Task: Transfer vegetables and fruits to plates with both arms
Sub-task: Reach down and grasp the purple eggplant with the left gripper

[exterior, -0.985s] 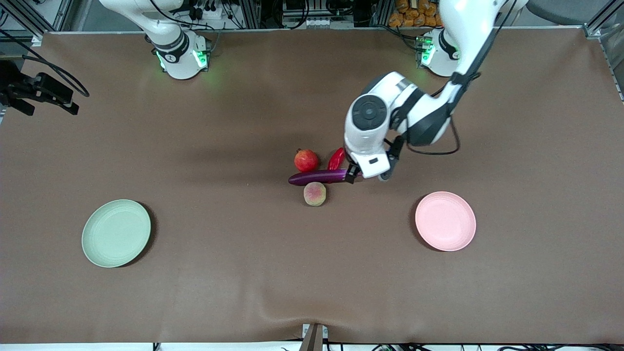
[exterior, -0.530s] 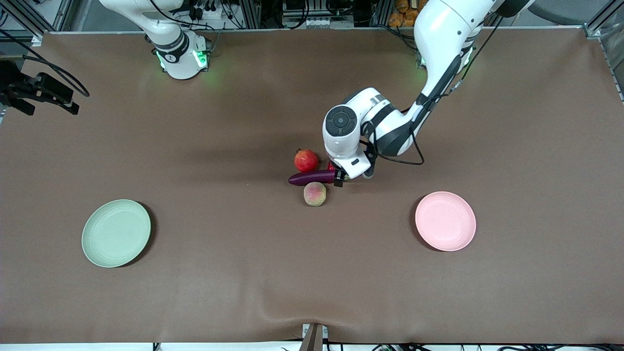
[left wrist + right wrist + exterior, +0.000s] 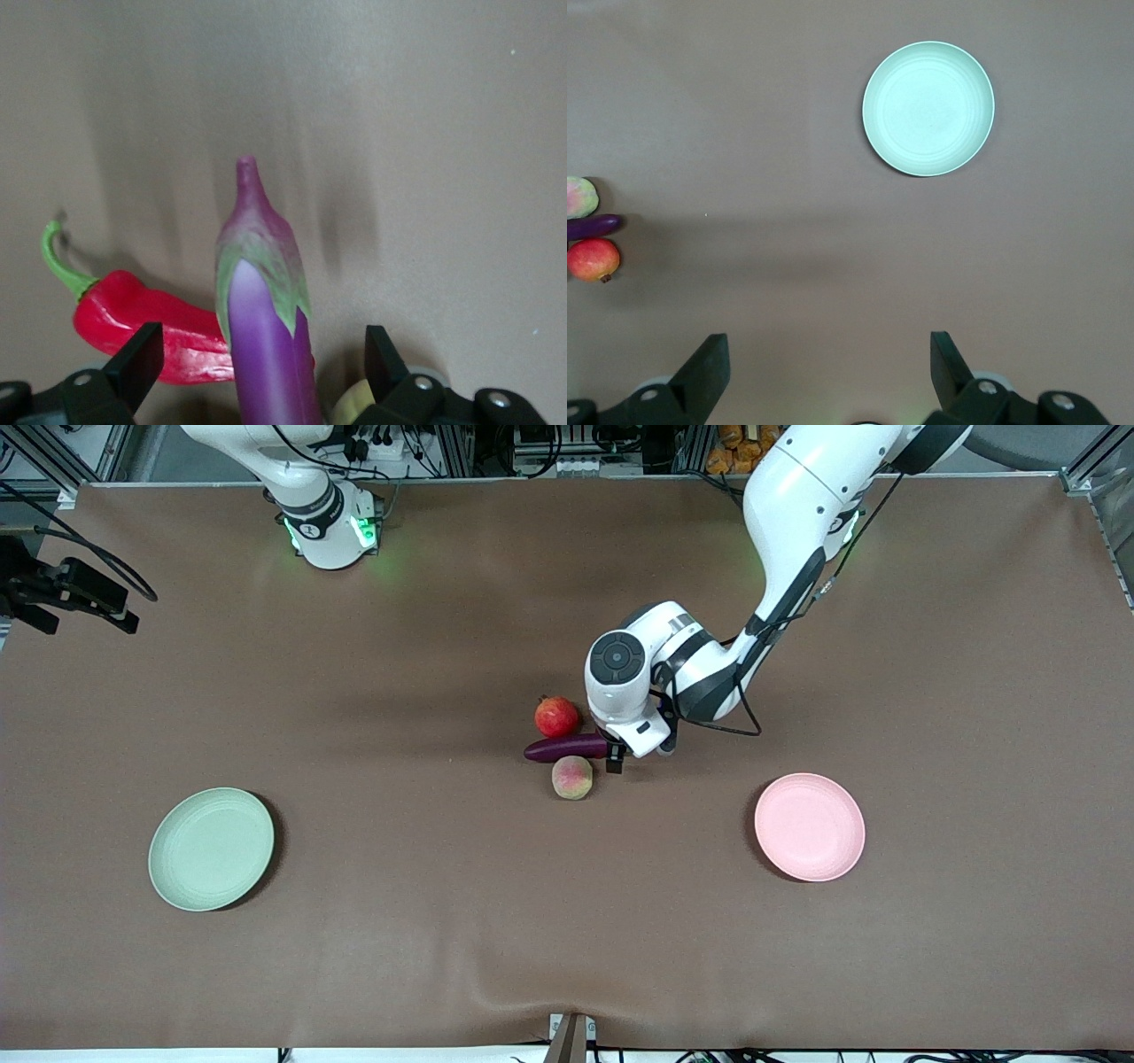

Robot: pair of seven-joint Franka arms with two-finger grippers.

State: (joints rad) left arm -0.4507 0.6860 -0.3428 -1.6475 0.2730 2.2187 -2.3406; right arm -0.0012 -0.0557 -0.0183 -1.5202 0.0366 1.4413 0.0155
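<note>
eggplant [image 3: 266, 336] cap end lies between open left hand [image 3: 257, 372] fingers.

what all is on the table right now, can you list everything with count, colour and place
eggplant: 1, glossy purple with pale green cap, table centre, between the pomegranate and the peach
pomegranate: 1, red, farther from the front camera than the eggplant
peach: 1, yellow-green with pink blush, nearer to the front camera than the eggplant
chili: 1, red with green stem, beside the eggplant's cap end
green plate: 1, pale green, toward the right arm's end
pink plate: 1, pale pink, toward the left arm's end
left tool: 1, black, open, straddling the eggplant's cap end
right tool: 1, black, open, waiting high above the table
</note>
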